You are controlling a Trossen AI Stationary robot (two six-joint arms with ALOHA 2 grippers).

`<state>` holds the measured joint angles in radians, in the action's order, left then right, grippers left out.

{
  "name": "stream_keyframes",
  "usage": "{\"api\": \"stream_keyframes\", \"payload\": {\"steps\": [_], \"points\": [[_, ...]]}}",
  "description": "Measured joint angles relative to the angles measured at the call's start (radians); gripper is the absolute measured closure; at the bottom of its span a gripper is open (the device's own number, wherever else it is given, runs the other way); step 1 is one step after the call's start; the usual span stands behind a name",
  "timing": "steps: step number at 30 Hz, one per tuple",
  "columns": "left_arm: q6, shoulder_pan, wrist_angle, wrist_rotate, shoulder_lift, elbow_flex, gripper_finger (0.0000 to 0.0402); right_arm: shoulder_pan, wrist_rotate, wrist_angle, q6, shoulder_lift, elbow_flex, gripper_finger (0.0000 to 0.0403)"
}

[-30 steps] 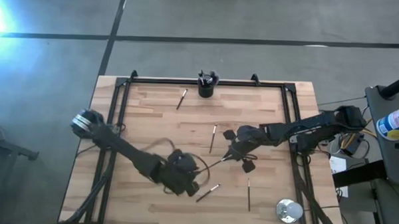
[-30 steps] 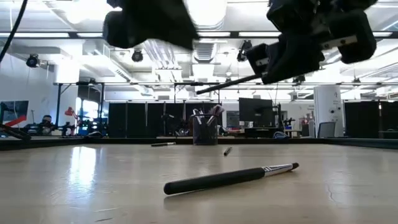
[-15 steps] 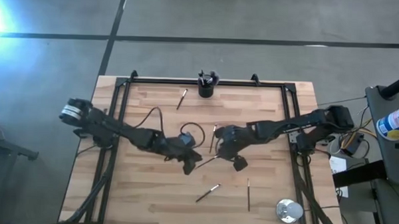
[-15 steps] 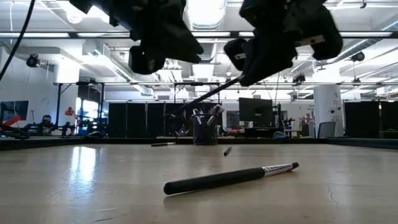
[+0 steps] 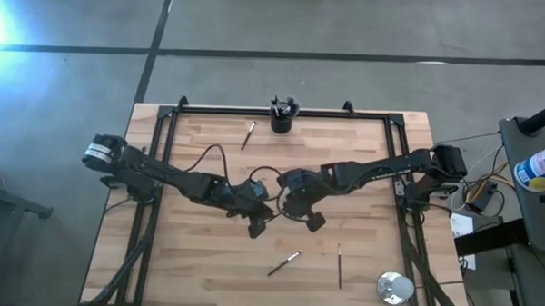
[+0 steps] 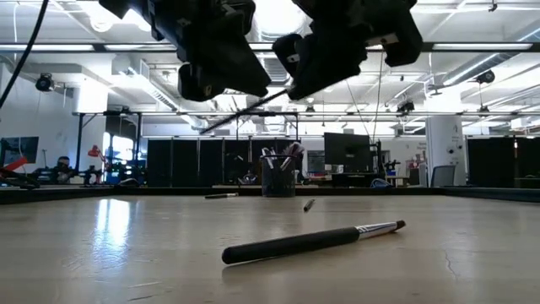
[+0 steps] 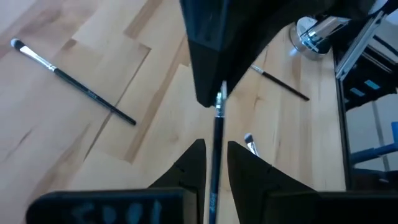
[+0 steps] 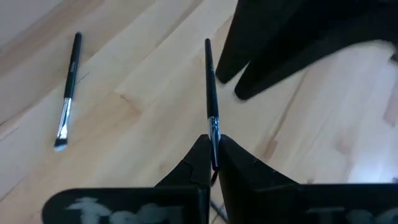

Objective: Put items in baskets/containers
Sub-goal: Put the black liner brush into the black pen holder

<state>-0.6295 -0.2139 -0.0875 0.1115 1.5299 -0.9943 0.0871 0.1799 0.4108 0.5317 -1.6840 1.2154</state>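
We see both arms meeting above the middle of the tabletop point(image 5: 359, 265). The right end effector point(image 8: 212, 163) is clamped on a thin brush point(image 8: 209, 87) at its bristle end. The left end effector point(image 7: 215, 152) has its fingers close on either side of the same brush's handle. The black cup point(image 5: 281, 120) stands at the far edge, and another brush point(image 6: 312, 241) lies on the wood.

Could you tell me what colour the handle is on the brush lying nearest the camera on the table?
Black, with a silver ferrule near the tip; the brush shows best in the low view.
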Motion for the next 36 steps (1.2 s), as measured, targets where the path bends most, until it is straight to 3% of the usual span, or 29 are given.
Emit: {"api": "stream_keyframes", "payload": {"steps": [16, 20, 26, 32, 36], "points": [[0.04, 0.009, 0.031, -0.011, 0.028, 0.0, 0.0345, 0.0, 0.0, -0.033, 0.01, 0.009, 0.009, 0.039], [0.071, 0.009, 0.031, -0.014, 0.028, 0.0, 0.0379, 0.0, -0.001, -0.033, -0.006, 0.009, 0.009, 0.0389], [0.173, 0.01, 0.037, 0.079, 0.024, 0.005, 0.0388, -0.007, -0.05, -0.002, -0.055, 0.019, 0.009, 0.0344], [0.257, 0.06, 0.26, 0.098, -0.007, 0.126, 0.0388, -0.052, -0.053, 0.087, -0.108, 0.065, -0.004, 0.029], [0.291, 0.131, 0.578, 0.041, -0.02, 0.276, 0.0389, -0.09, -0.056, 0.027, -0.109, 0.135, -0.098, 0.0292]]}}
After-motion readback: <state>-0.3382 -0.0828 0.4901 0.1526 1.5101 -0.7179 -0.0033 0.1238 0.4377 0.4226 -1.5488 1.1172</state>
